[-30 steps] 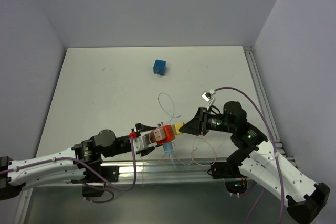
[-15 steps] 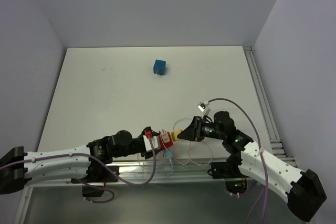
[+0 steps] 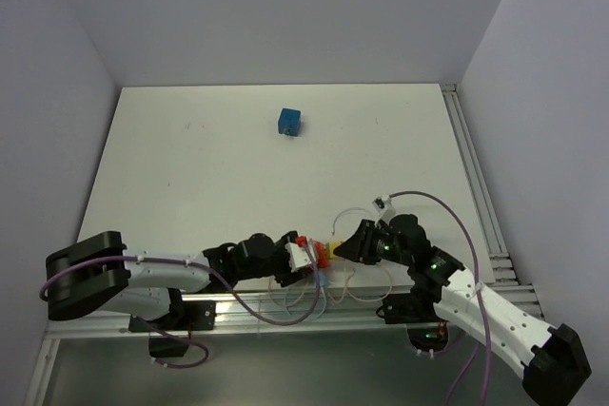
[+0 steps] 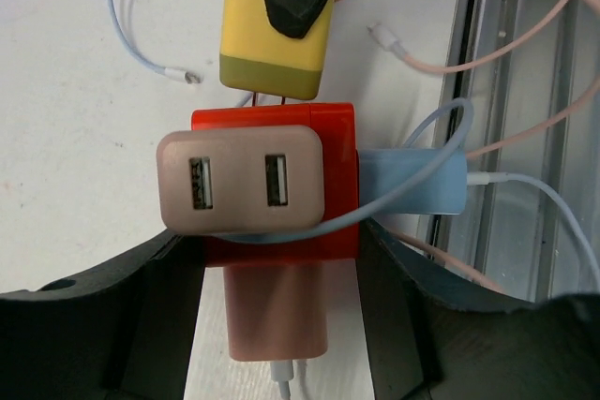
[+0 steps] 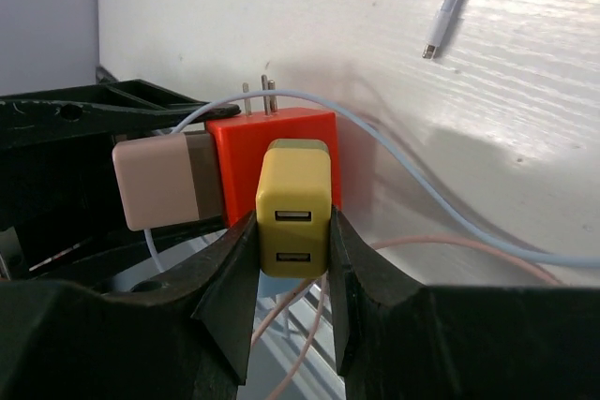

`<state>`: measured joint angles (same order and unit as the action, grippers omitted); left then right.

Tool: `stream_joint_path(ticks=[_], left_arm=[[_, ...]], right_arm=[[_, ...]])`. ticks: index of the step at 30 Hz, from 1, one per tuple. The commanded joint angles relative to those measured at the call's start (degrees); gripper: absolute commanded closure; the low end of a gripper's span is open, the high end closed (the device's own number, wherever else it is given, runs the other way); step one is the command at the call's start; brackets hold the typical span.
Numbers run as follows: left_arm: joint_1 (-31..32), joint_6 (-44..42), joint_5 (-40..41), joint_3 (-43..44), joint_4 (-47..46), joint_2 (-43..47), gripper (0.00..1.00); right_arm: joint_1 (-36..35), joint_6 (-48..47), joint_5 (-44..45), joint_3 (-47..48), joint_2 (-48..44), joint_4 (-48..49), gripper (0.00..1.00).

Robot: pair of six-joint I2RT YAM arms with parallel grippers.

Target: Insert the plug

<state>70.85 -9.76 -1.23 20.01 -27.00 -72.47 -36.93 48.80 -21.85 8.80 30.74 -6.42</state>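
Mid-insertion: pressing yellow plug (image 5: 293, 196), clenched in right gripper (image 5: 289, 236), into red socket block (image 4: 336, 152) clamped by left gripper (image 4: 277, 259). Seemingly not fully seated; next, push straight ahead.

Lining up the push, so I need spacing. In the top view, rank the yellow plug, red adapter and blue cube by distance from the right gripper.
1. Yellow plug: between the fingers of the right gripper.
2. Red adapter: right against the plug, on its left.
3. Blue cube: far up the table, toward the back wall.
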Motion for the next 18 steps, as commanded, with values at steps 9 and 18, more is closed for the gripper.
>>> stream_joint_path(ticks=[9,18], left_arm=[[-5.5,1.6,-1.9,12.3,4.2,-5.5,0.89],[-5.9,0.5,0.0,11.0,8.5,2.6,0.34]], right_arm=[[-1.4,4.1,2.5,-1.2,-4.8,2.6,1.00],[-1.5,4.4,3.3,-0.5,-4.8,1.8,1.00]])
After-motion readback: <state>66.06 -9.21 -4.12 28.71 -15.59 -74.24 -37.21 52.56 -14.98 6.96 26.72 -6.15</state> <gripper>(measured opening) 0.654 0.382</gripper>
